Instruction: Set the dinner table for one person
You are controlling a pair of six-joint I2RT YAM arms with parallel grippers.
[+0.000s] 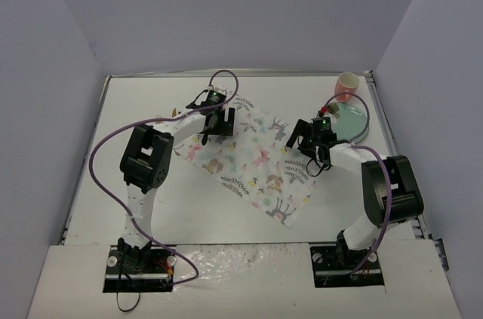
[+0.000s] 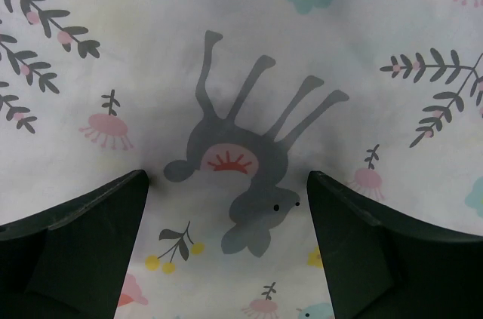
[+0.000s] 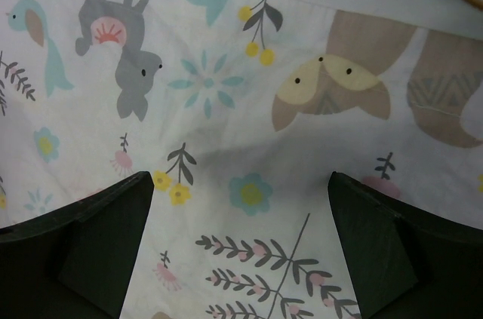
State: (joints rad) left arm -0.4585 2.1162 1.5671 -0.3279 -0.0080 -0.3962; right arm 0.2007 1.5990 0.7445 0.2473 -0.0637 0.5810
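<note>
Count: one dinner table (image 1: 151, 96), one placemat (image 1: 253, 162), one pink cup (image 1: 347, 85), one teal plate (image 1: 349, 119), two arms.

Table is the big white top filling the floor between the grey walls (image 1: 60, 47). Everything sits on it.

Placemat lies flat mid-table, turned diagonal, with a flower and animal print. Cup stands upright in the far right corner with the plate just in front of it. Can't tell if the two touch. Both are off the mat, and the right wrist view shows a strip of bare table between mat edge and plate.

Left gripper (image 2: 226, 176) is over the mat's far-left part, jaws wide apart, nothing between them, only print below. Right gripper (image 3: 240, 177) is over the mat's right end, jaws equally wide, holding nothing.

From above, the right wrist and its purple cable (image 1: 355, 100) cover part of the plate's near-left rim. The right wrist camera catches only a sliver of plate rim, top right. Whether either set of fingertips touches the cloth: can't tell. Inside of the cup is partly visible.
</note>
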